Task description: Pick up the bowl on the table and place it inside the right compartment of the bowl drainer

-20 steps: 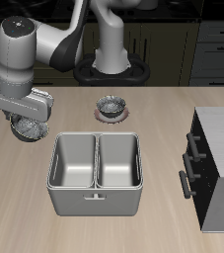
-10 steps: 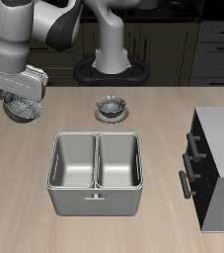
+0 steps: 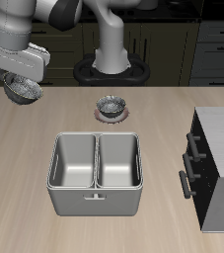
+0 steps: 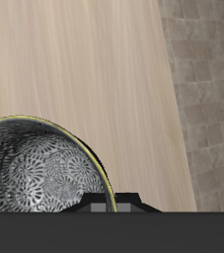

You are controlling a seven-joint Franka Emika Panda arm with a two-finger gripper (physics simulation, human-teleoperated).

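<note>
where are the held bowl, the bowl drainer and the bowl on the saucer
the bowl (image 3: 22, 92), exterior view, on its ribbed side
the bowl drainer (image 3: 95, 199), exterior view, on its front wall
bowl with a pale saucer (image 3: 111, 104), exterior view, on its dark inside

The pale wooden table (image 3: 44, 212) carries the bowl drainer (image 3: 95, 174), a second bowl on a pale saucer (image 3: 111, 106) and a grey cabinet (image 3: 218, 168), all away from the raised gripper (image 3: 23, 87).
</note>
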